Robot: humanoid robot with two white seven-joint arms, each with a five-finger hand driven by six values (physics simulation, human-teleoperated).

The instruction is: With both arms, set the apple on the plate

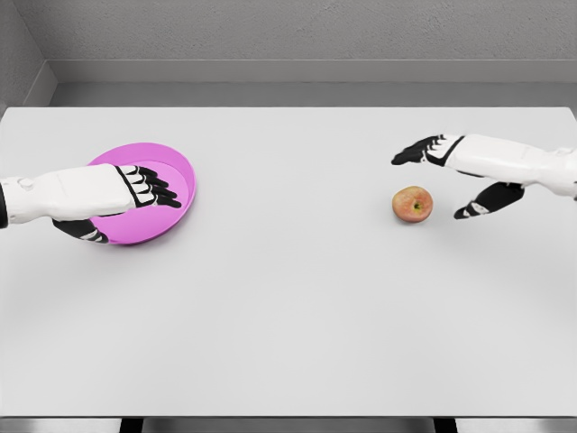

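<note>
A red-yellow apple (412,204) sits on the white table (288,307), right of the middle. My right hand (431,187) is just to the right of it and slightly above, open; the fingers (416,152) reach past the apple's far side and the thumb (475,207) hangs at its near right, neither touching it. On the left lies a pink plate (176,167). My left hand (131,216) hovers open over the plate's left part, with its fingers (155,188) above the inside and the thumb (86,232) by the near-left rim.
The table's far edge stops short of a grey wall. A wide stretch of bare tabletop separates the plate and the apple.
</note>
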